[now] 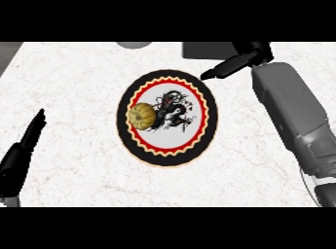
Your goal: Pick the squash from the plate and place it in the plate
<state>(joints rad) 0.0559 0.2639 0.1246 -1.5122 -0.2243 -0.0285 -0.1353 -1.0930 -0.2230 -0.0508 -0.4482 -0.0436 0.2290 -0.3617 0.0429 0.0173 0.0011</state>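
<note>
While the squash point(142, 115) sits on the left part of the plate point(167, 159), just inside its dark rim, the right hand point(236, 65) hangs past the plate's far right edge, fingers stretched out and holding nothing, tips pointing at the rim. From that hand the squash lies down and to the left, across the plate's painted middle. It looks round and ribbed, with no clear long side. The left hand point(18, 156) rests straight-fingered near the left edge, well apart, so the right seems slightly better placed to reach
</note>
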